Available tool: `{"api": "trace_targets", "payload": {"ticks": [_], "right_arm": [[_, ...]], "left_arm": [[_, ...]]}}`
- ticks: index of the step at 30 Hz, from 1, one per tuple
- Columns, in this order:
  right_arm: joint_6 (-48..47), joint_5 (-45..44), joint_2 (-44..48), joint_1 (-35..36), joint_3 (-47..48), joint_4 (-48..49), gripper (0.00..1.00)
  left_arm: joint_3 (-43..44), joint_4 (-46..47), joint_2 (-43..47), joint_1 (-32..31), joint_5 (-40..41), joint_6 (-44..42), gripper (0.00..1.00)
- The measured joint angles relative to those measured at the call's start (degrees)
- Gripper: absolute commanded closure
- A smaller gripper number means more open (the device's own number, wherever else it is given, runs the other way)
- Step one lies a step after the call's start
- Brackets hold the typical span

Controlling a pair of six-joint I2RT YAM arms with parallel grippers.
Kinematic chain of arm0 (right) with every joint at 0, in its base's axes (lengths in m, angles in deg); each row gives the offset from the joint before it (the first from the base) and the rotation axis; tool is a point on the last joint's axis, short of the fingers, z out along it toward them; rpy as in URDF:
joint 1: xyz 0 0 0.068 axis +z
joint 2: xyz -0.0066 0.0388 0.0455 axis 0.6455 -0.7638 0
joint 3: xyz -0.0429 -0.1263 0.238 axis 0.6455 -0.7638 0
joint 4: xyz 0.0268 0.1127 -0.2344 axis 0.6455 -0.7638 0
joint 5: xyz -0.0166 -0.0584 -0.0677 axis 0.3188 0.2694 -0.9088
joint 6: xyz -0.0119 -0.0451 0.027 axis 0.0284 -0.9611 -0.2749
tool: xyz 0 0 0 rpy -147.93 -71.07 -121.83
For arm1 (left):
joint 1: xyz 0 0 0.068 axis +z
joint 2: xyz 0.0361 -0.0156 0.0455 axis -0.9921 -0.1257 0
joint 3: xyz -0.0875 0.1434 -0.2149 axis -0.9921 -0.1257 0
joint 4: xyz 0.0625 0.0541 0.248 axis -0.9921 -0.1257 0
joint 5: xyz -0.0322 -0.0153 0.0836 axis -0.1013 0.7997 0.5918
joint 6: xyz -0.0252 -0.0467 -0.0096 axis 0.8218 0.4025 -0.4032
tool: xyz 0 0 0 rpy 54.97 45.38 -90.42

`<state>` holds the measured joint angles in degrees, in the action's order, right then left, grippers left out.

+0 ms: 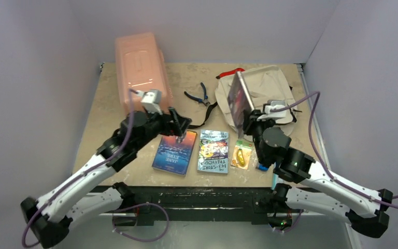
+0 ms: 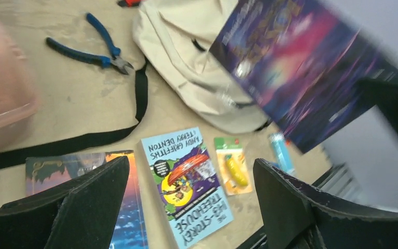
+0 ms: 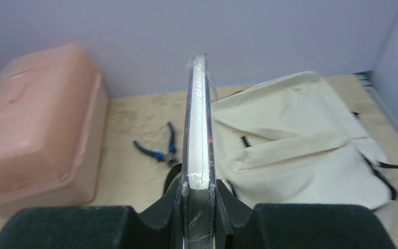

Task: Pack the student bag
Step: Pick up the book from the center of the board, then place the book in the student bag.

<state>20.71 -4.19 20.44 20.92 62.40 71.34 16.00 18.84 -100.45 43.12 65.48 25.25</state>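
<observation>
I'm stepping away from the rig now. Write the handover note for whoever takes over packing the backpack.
Left pincer: open, empty, over the blue-orange book.
Right pincer: shut on a purple book, held on edge above the backpack's left side.
On the table near the backpack: blue-orange book, Treehouse book, yellow packet, small blue item.
Done: one book picked up; nothing seen inside the backpack.
Left: put that book in, then the rest.
</observation>
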Motion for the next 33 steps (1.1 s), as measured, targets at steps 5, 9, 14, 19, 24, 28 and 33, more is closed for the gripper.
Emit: {"api": "trace_targets", "payload": {"ticks": [5,9,14,19,24,28,33], "right_arm": [[8.3,-10.3,-6.3,-6.5,12.9,-18.9,1.00],[10.9,-10.2,-9.6,-15.4,14.8,-28.4,1.00],[9.6,-2.5,-9.2,-33.8,15.0,-31.2,1.00],[8.0,2.5,-8.4,-44.0,16.3,-33.6,1.00],[7.9,7.5,-7.9,-44.2,19.7,-36.3,1.00],[8.4,11.6,-6.0,-44.2,22.2,-37.8,1.00],[8.8,14.3,-1.2,-44.2,23.6,-41.5,1.00]], "left_arm": [[4.6,9.0,-21.0,-9.9,-3.6,-14.6,0.10],[12.9,14.9,-37.3,-12.2,-10.3,-22.3,0.10],[28.1,17.9,-54.0,-12.2,-15.3,-27.3,0.10],[41.0,18.8,-66.2,-12.6,-19.2,-28.8,0.11],[48.4,18.7,-74.0,-14.5,-20.2,-30.6,0.10],[50.6,17.9,-77.8,-16.7,-17.7,-32.7,0.08],[54.6,15.5,-82.4,-18.1,-10.9,-33.6,0.15]]}}
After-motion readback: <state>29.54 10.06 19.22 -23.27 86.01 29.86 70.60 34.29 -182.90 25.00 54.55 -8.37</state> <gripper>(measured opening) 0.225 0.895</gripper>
